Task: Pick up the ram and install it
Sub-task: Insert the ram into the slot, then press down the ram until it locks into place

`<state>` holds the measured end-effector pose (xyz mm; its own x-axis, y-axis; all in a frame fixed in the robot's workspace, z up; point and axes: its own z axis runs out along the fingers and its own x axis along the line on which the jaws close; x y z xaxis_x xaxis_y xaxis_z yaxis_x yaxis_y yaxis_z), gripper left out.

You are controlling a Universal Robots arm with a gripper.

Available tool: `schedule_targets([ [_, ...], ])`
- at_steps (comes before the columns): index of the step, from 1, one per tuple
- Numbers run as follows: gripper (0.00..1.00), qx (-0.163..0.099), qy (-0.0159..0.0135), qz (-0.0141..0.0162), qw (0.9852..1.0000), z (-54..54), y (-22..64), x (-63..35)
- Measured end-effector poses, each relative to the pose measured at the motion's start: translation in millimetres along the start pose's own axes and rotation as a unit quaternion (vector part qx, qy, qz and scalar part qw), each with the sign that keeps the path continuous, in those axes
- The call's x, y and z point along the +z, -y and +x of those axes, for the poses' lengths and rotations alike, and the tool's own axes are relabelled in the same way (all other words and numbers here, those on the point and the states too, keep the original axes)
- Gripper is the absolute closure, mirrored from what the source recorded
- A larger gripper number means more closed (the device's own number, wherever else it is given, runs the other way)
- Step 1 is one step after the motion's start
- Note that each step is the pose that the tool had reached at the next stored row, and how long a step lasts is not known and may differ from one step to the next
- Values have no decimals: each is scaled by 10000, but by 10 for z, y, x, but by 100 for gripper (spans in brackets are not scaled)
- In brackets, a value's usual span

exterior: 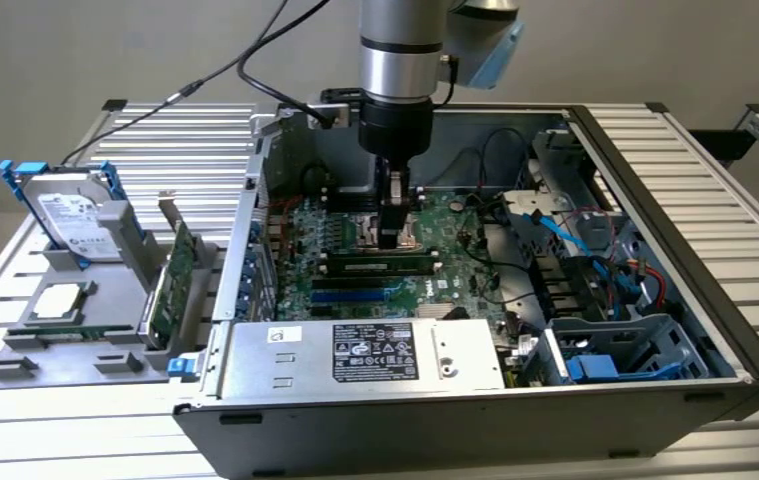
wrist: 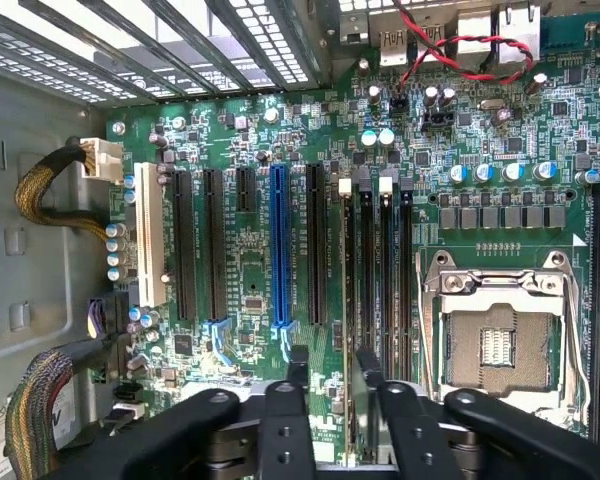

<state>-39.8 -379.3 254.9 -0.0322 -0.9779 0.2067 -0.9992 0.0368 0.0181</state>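
Green motherboard (wrist: 250, 260) with black slots and one blue slot (wrist: 278, 245); a white slot (wrist: 151, 248) at its edge. Black end effector (wrist: 332, 405) on a silver arm (exterior: 397, 50). Thin green ram (wrist: 358, 420) between the fingers. Red-and-black twisted wires (wrist: 450, 50). Dark grey computer case (exterior: 699, 240), blue cables (exterior: 579, 235) inside. Silver hard drive (exterior: 72, 215) with blue rails. Ribbed pale grey surface (exterior: 32, 440).

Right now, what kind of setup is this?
Probably a robotic PC-assembly test bench: an open black desktop computer case with its green motherboard exposed lies on a ribbed aluminium table, with a silver hard drive in blue rails racked beside it.
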Motion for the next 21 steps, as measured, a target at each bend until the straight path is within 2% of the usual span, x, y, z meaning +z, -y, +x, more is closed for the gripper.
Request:
schedule_targets([
  [1, 75, 0, 0, 0, 10000, 0, 0, 0],
  [2, 75, 0, 0, 0, 10000, 0, 0, 0],
  [4, 87, 0, 1, 0, 10000, 0, 0, 0],
  [6, 89, 0, 1, 0, 10000, 0, 0, 0],
  [17, 89, 0, 4, 0, 10000, -1, 0, 4],
  [21, 89, -1, 9, 0, 10000, -15, 0, 71],
])
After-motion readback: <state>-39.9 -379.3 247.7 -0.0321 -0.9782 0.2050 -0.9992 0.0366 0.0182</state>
